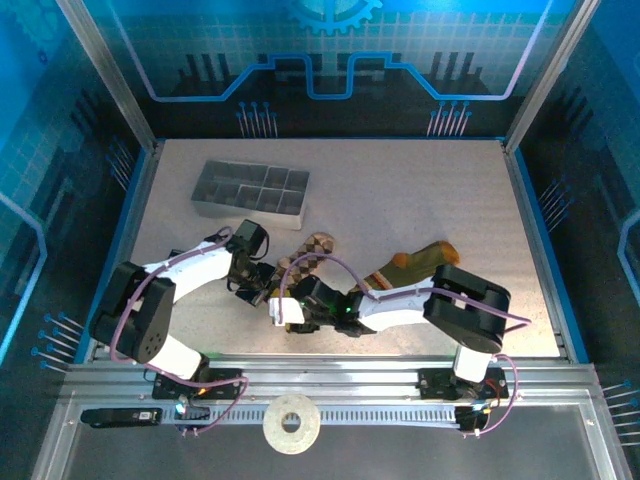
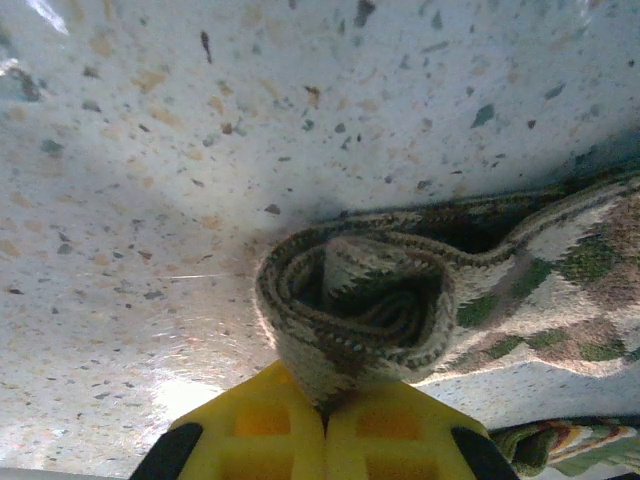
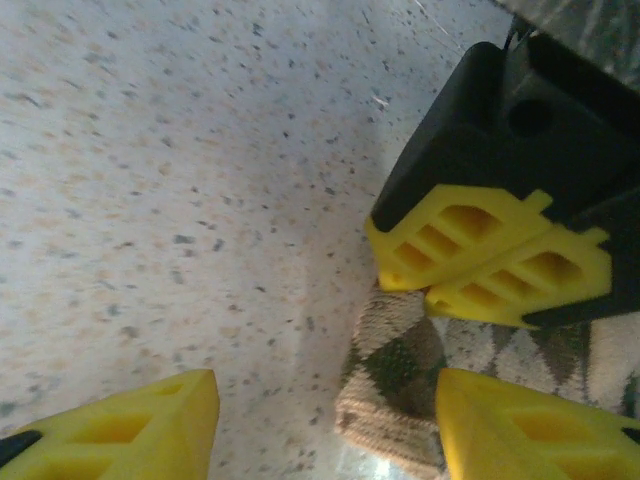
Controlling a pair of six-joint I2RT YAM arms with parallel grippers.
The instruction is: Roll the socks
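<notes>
One end coiled, the rest flat on the table: checkered sock. Pinches that coil with the left gripper, jaws clamped on the fabric. Hovers just beside it with the right gripper, jaws apart. Leaves the green sock lying to the right, grey tray farther back.

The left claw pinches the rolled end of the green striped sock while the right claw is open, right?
No: the left gripper pinches the rolled end of the checkered sock, as the left wrist view shows. The right gripper is open.
</notes>
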